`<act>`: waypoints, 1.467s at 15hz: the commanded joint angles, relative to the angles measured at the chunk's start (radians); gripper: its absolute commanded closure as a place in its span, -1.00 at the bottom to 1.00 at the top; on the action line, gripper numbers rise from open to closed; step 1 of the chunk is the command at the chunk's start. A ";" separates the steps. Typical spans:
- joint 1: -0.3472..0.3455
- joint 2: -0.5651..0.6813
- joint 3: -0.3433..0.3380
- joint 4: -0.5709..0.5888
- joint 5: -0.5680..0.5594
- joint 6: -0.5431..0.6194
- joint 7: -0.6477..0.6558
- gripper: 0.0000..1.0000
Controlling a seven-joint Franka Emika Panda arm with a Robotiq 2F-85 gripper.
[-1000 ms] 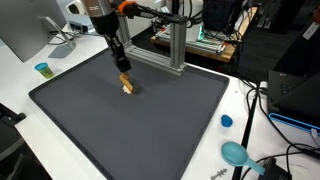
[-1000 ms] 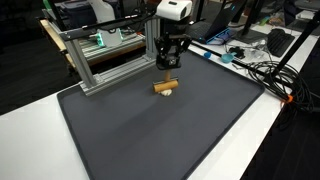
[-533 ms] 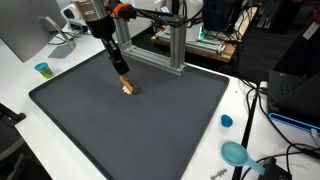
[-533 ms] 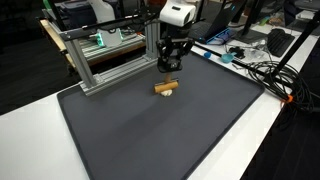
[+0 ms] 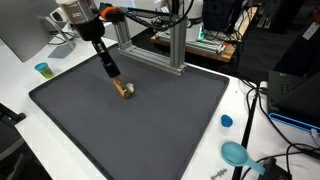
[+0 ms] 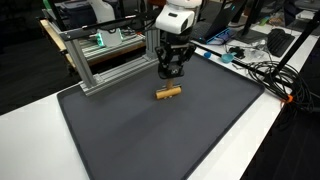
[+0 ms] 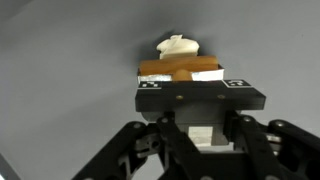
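One hand [image 5: 111, 70] hangs low over the upper left part of a dark mat [image 5: 150, 130], leaning on its arm. It carries a piece of wood. Its fingers are drawn partly together, though the wrist view shows mostly the black body and linkages. Between the fingers, held over the mat, is this short wooden piece [image 5: 124, 90]. It shows in both exterior views, flat and crosswise below the hand [image 6: 170, 73]. From the wrist it reads as a tan, round rod [image 7: 180, 69] with a pale, rounded lump [image 7: 176, 45] on the mat beyond it. The wood looks hard, smooth and light.

The mat is matte charcoal, finely grained and probably rubbery, with rounded corners. It covers most of a white bench [image 5: 30, 150]. Behind the hand stands an aluminium frame [image 6: 110, 62] of slotted bars, rigid and sharp-edged. Off the mat sit a small teal cup [image 5: 42, 69] at the upper left, a blue cap [image 5: 227, 121] at the right and a teal scoop [image 5: 236, 153] at the lower right. Cables [image 6: 265, 72] trail along the bench edge.

My worry is the rod's lightness. A knock could nudge or spin it between the fingers. A fingertip pressed hard into the soft mat could drag, and a wide swing backwards could strike the metal frame.
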 commanded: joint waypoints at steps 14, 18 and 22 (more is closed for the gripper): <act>-0.001 -0.122 -0.032 -0.109 0.005 0.073 -0.076 0.57; 0.019 -0.109 -0.036 -0.097 -0.025 0.050 -0.057 0.57; 0.029 -0.103 -0.035 -0.102 -0.036 0.039 -0.067 0.57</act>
